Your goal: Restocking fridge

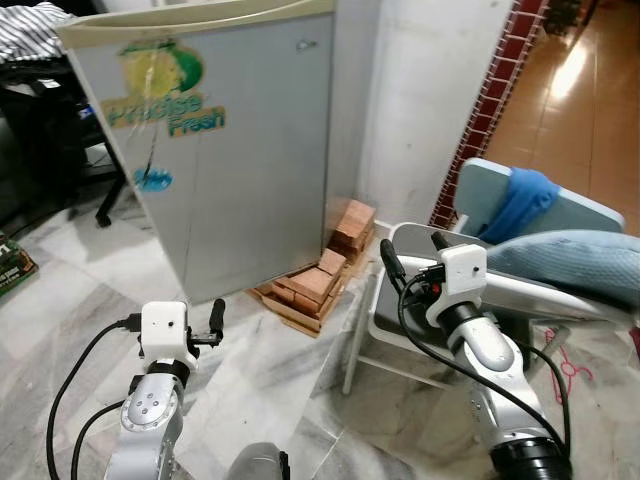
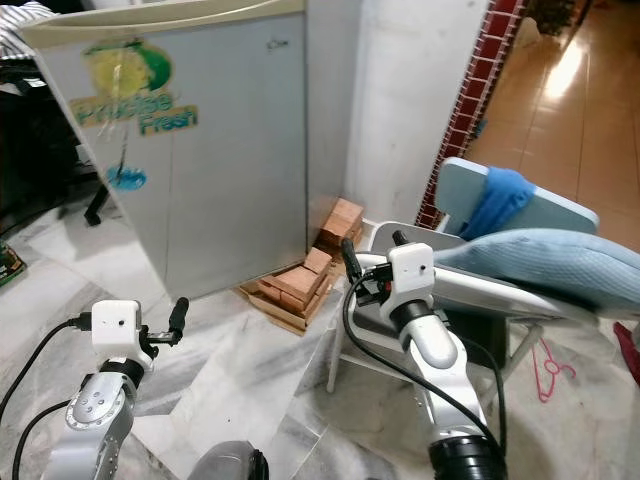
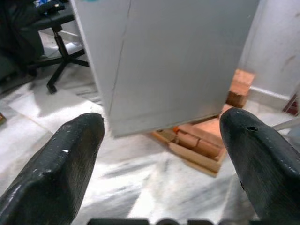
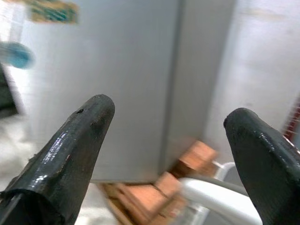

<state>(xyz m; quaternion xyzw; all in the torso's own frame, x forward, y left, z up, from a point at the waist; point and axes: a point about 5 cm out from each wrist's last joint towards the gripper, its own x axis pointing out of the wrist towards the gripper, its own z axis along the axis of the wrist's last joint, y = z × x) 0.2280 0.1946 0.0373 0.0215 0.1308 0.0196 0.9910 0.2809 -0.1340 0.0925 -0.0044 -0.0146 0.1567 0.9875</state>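
Both of my grippers hang in front of me with nothing between their fingers: my left gripper (image 1: 215, 322) is low over the pale marble floor (image 1: 270, 370), fingers spread wide apart, and my right gripper (image 1: 412, 265) is raised higher, just above the rim of a white plastic chair (image 1: 372, 318), its fingers also parted. I judge they are held forward like this so either can reach toward the fridge (image 1: 230, 150), which stands ahead and to my left, a small grey one with its door shut and a green and yellow lemon sticker on the front. What is inside I cannot tell, and I see no food or drink to put into it, so the shut door fits either a fridge waiting to be filled or one filled and closed again. Stacked bricks (image 1: 330, 265) sit on a wooden board on the floor at the fridge's right corner, between it and the white wall (image 1: 440, 90), close beside the chair. On the chair lies a light blue cushion (image 1: 565, 260), with a bright blue cloth (image 1: 520, 205) draped behind it. That chair and the bricks crowd the right side of my path. A black office chair base (image 3: 58, 65) stands to the fridge's left.
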